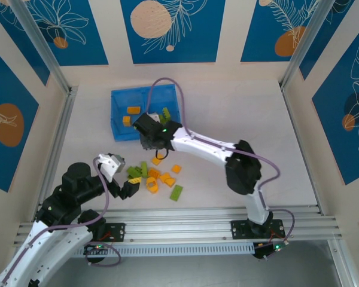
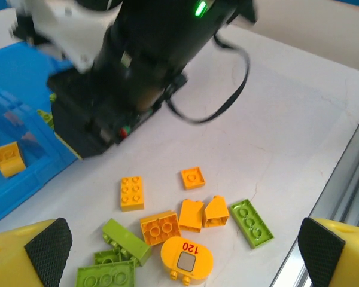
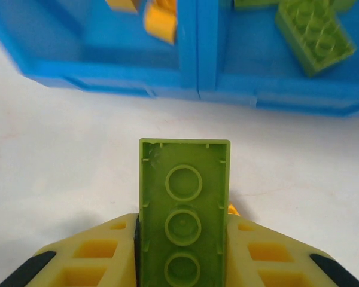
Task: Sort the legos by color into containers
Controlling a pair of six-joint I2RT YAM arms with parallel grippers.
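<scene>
A loose pile of orange and lime-green legos lies on the table in front of the blue tray. The tray's left compartment holds orange bricks, its right one green bricks. My right gripper is shut on a long green brick, underside facing the camera, just short of the tray's front wall. My left gripper hangs open over the pile, above a rounded orange brick marked 120. A flat green brick lies to its right.
The right arm stretches across the table between the pile and the tray. A metal rail runs along the near table edge. Bare table lies to the right of the pile.
</scene>
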